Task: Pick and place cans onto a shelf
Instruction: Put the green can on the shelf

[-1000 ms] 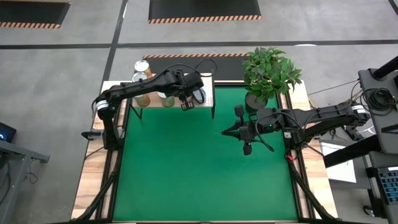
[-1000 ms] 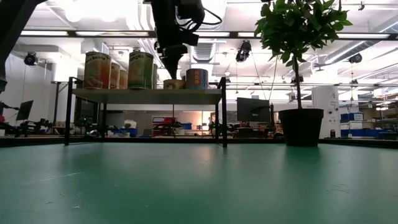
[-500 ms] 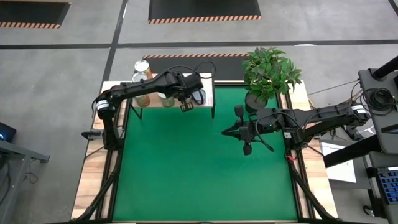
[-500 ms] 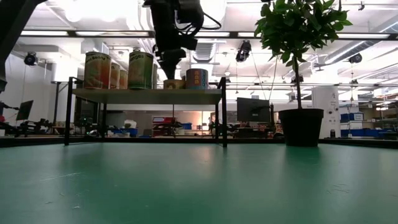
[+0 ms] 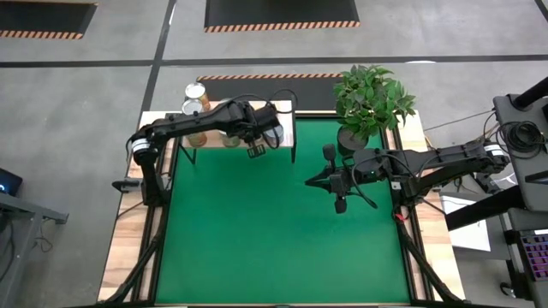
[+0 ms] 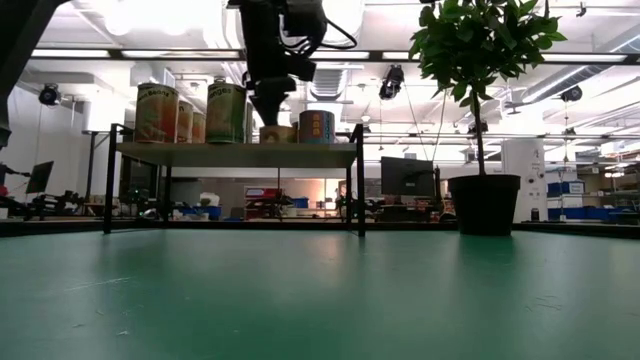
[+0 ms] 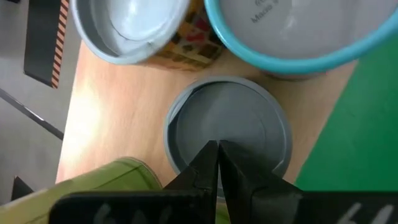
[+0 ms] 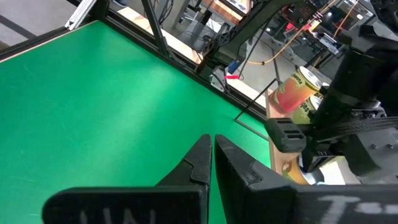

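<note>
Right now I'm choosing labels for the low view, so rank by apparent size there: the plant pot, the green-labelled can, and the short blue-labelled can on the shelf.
1. Plant pot, largest.
2. Green-labelled can.
3. Blue-labelled can, smallest.
How near each stands to the camera is unclear, so this ranks looks, not true size.

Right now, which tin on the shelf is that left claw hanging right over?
The short grey-topped tin at the shelf's front edge. The shut left claw points straight at its lid; the blue-rimmed tin and the others stand beside or behind it.
</note>
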You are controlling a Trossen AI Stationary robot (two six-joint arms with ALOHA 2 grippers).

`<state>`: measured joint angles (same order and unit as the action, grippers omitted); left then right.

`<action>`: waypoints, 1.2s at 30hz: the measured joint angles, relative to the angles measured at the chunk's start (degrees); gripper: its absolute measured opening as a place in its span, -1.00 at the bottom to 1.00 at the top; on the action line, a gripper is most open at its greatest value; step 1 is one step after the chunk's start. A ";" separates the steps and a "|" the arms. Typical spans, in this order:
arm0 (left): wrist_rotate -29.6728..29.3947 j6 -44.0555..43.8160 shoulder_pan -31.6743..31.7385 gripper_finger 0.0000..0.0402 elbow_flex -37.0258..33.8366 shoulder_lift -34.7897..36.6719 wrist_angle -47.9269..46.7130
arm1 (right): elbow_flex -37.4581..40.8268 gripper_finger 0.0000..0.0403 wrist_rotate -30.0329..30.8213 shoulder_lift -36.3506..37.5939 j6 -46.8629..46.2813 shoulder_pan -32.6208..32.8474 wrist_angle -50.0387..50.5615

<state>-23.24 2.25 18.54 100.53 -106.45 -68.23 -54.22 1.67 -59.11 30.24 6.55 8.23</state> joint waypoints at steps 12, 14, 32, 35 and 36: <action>0.28 -1.43 -0.82 -1.00 0.02 0.21 -1.00 | 0.00 -0.96 0.00 0.00 -0.15 0.02 0.00; 0.24 -1.43 -0.87 -1.00 0.02 0.32 -1.10 | 0.00 -0.96 0.00 0.00 -0.15 0.02 0.01; 0.01 -1.45 -0.89 -1.00 -0.02 1.92 0.32 | 0.00 -0.96 0.00 0.00 -0.11 0.07 0.00; -0.04 -0.75 -0.89 -1.00 0.40 1.92 1.64 | 0.00 -0.96 0.00 0.00 -0.09 0.07 0.00; -0.07 -0.29 -0.89 -1.00 0.87 1.92 2.37 | 0.00 -0.96 0.00 0.00 -0.04 0.07 0.00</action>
<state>-23.31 1.96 17.65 101.40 -104.53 -65.86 -54.22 1.67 -59.11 30.20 6.61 8.23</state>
